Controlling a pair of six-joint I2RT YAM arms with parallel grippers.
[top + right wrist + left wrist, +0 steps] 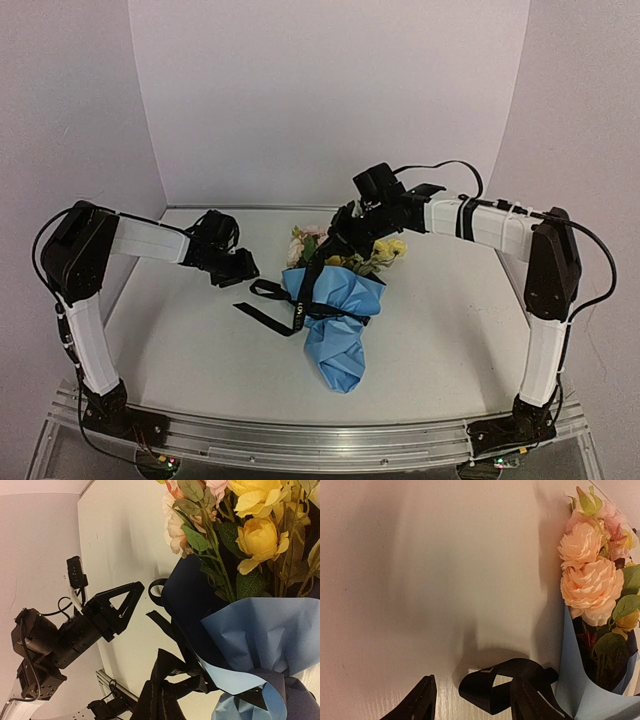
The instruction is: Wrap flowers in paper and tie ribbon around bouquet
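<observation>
The bouquet lies mid-table: yellow and pink flowers (340,248) in a light blue paper (340,335) cone, point toward the near edge. The black ribbon (272,300) crosses the cone and trails in loops to its left. My left gripper (235,268) is open just left of those loops. In the left wrist view a ribbon loop (492,682) lies between and ahead of the spread gripper (473,679), beside the paper (570,680) and flowers (590,580). My right gripper (335,245) hovers over the blooms, and the right wrist view shows this gripper (162,672) shut on a ribbon (200,682) strand rising from the paper (260,635).
White walls enclose the table (450,330) on three sides. An aluminium rail (300,435) with both arm bases runs along the near edge. The left arm (110,612) shows in the right wrist view, close to the ribbon's loose end.
</observation>
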